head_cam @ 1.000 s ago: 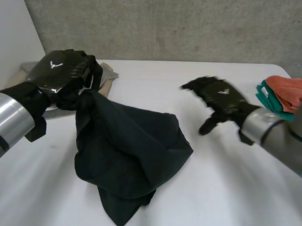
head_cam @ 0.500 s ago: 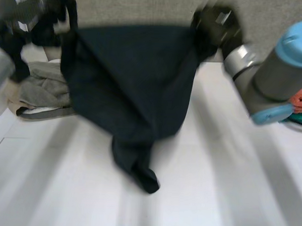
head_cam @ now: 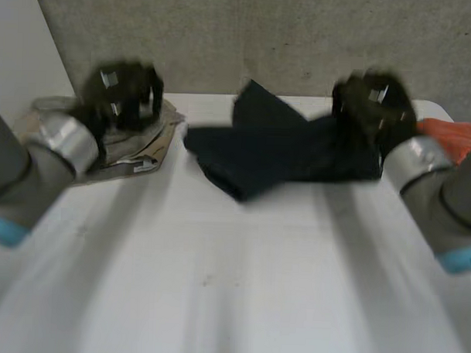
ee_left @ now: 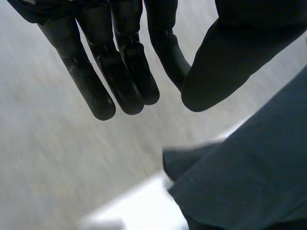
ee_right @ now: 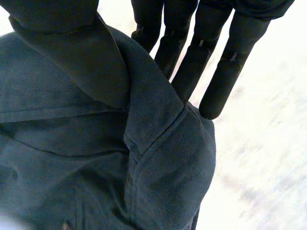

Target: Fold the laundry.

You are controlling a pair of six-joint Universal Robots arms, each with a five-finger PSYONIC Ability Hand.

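Dark garment [head_cam: 279, 151] crumpled over the tabletop's [head_cam: 232, 285] far side, no fold made yet (all of it left), right robot hand [head_cam: 373, 108] pinching its end, left robot hand [head_cam: 121, 95] spread, empty.

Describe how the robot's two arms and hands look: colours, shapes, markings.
The left hand and right hand are both glossy black, each with a small white mark on its back. Their fingers are long, segmented and round-tipped. Each arm has a silver-grey cylindrical wrist section and, nearer the camera, a light-blue cap.
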